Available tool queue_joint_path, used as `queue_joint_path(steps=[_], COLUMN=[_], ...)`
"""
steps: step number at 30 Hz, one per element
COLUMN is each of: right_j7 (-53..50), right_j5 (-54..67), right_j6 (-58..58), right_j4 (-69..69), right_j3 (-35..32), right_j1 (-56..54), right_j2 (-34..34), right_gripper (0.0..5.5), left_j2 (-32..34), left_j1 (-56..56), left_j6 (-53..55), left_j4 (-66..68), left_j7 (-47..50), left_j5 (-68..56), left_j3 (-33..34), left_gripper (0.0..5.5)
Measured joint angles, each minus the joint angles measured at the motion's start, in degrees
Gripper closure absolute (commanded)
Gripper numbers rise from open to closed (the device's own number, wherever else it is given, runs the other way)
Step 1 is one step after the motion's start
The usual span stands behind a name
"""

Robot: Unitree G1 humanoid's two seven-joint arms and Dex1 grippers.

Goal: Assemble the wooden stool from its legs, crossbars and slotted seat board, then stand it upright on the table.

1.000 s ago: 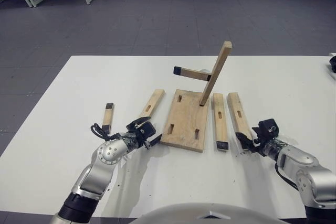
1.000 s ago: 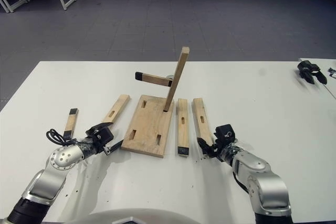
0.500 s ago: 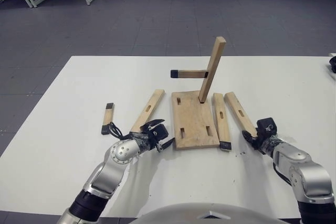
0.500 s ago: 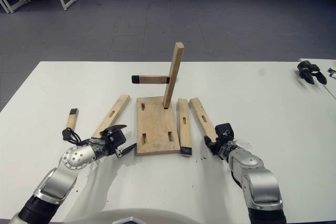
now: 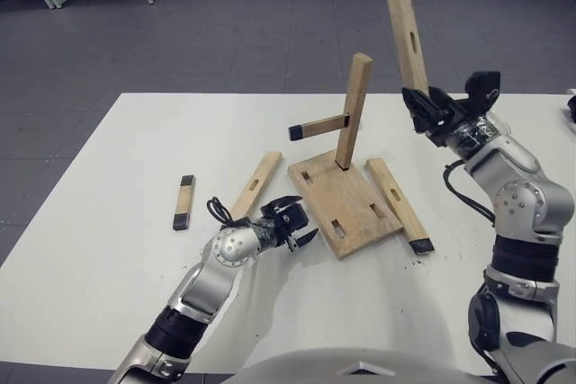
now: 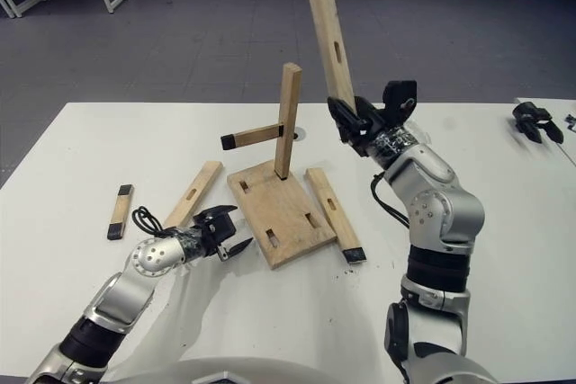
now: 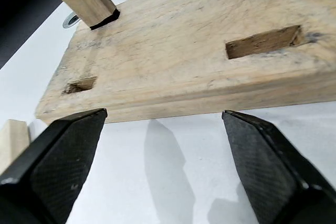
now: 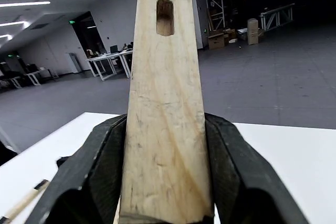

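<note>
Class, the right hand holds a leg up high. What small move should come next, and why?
Probably bring the raised leg over to the left hand to hand it over: the right hand grips it high above the table, the upright leg fills one slot, and the open left hand sits at the board's edge.

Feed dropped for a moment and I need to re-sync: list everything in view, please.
Seat board: one, pale wood, slotted, flat mid-table.
Upright leg: one, wood, standing in a far slot of the board.
Crossbar: one, wood with a black tip, sticking sideways from the upright leg.
Loose legs: two, wood, flat on the table, one left of the board, one right of it.
Short bar: one, wood with a black end, far left on the table.
Raised leg: one, wood, held in the air.
Table: one, white.
Left gripper: jaws open, at the board's near-left edge.
Right gripper: jaws shut on the raised leg.
</note>
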Motion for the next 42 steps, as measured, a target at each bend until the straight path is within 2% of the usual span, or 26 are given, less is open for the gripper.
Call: queue_joint_path(steps=[3,5,7,11,14,16,21,31,42], right_j7=[4.1,6.8,8.8,13.6,22.2,25.7,30.4,33.5,35.6], right_j5=[4.4,6.1,7.8,10.6,16.5,18.3,20.2,19.1,18.9], right_j6=[-0.2,0.0,0.6,3.8,8.9,10.9,13.4,13.7,13.3], right_j4=[0.0,-0.3,-0.5,-0.6,-1.3,-1.5,-1.5,-2.7,-3.6], right_j3=[-0.2,1.0,2.3,5.8,10.0,10.4,12.9,17.1,18.8], right_j1=[-1.2,-1.8,-1.9,-1.9,-4.4,-4.7,-4.7,-3.6,-2.8], right_j2=[0.4,0.4,0.3,0.4,-1.1,-2.6,-4.5,-7.3,-8.2], right_gripper=[3.43,3.43,3.43,3.43,3.43,3.43,3.43,3.43,3.43], left_j2=[-1.0,-5.1,-8.5,-11.6,-10.6,-9.4,-5.3,2.2,6.2], left_j1=[1.6,-0.5,-4.1,-9.9,-13.3,-13.5,-14.8,-16.7,-15.4], left_j6=[8.3,17.7,24.9,34.3,37.9,37.9,37.1,34.4,33.8], left_j4=[-7.8,-12.7,-13.8,-13.2,-12.4,-11.1,-9.6,-11.5,-10.8], left_j7=[-0.9,-0.6,2.0,8.7,15.8,19.2,23.3,19.6,15.9], left_j5=[-12.3,-26.6,-39.3,-66.8,-88.0,-94.8,-103.0,-102.7,-102.0], left_j3=[11.4,20.3,26.3,34.1,36.3,36.4,35.1,32.3,31.3], left_gripper=[1.40,1.06,0.79,0.11,0.00,0.00,0.00,1.61,3.23])
